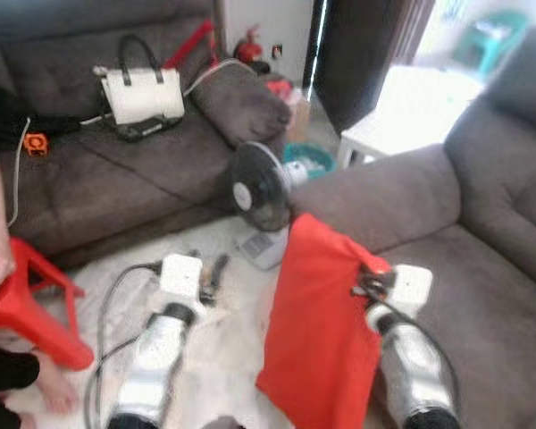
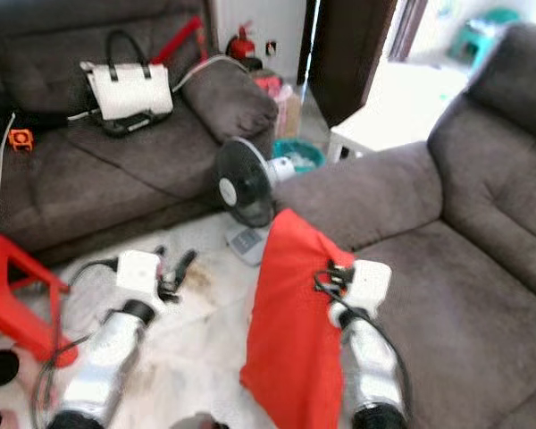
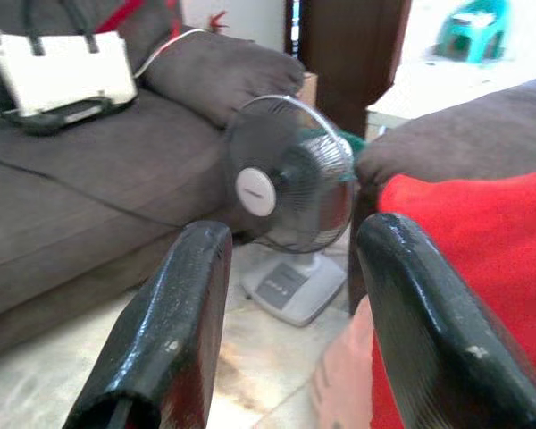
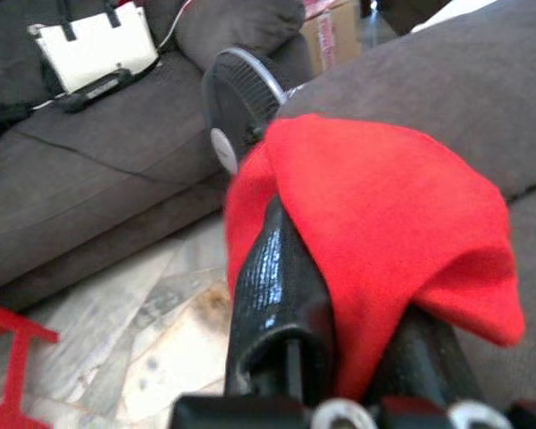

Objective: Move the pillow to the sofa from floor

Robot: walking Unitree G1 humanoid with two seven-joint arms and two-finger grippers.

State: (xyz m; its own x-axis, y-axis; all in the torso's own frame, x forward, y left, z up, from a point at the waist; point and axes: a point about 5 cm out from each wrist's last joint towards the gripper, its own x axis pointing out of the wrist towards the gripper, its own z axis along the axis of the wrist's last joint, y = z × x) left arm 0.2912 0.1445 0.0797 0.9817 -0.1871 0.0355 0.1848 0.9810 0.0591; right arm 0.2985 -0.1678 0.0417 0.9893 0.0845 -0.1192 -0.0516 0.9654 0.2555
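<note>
A: Right wrist view — what is the right gripper [image 4: 339, 357] doing?

B: It is clamping the red pillow [image 1: 317, 331], fabric bunching between its fingers [image 4: 272, 277]. The pillow is hanging off the floor [image 1: 223, 357], just beside the front edge of the right sofa [image 1: 482, 295].

A: And the left gripper [image 3: 286, 322]?

B: It is hanging with fingers spread, gripping nothing, pointing toward the fan [image 3: 290, 174].

A: Progress?

B: The lift looks done; placing the pillow on the seat is remaining.

Our right gripper [image 4: 339, 295] is clamped on the red pillow [image 1: 317, 331] it holds up, while our left gripper [image 3: 286, 331] hovers forward, fingers apart.
</note>
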